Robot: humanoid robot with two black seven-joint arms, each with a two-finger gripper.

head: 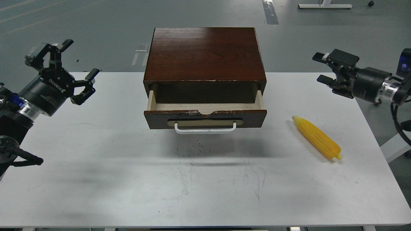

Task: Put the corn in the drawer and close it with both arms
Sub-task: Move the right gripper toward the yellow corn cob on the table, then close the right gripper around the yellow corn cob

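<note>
Lying on the white table to the right of the drawer and a little nearer the camera than its front, well apart from it: the corn. Long axis diagonal, tapered tip aimed up-left toward the drawer's right front corner, blunt stem end down-right toward the table's right edge. Drawer pulled partly out of the dark-brown cabinet, pale interior showing and nothing in it, white handle facing forward.

Left gripper hovering left of the cabinet, fingers spread wide, nothing held. Right gripper raised beyond the corn, right of the cabinet, fingers parted, also bare. Neither touching anything.

Likely trouble from here: a rounded, ridged cob probably rolling or squirting sideways if pinched off-centre or along its length rather than across it; could end up pushed toward the right edge. Opening looks shallow front to back, so a cob dropped while still diagonal might catch on the drawer front or the cabinet lip and jam the closing push. Turning it parallel to the drawer front seems wise. Uneven pushes from the two arms could skew the drawer or slide the whole cabinet back.
</note>
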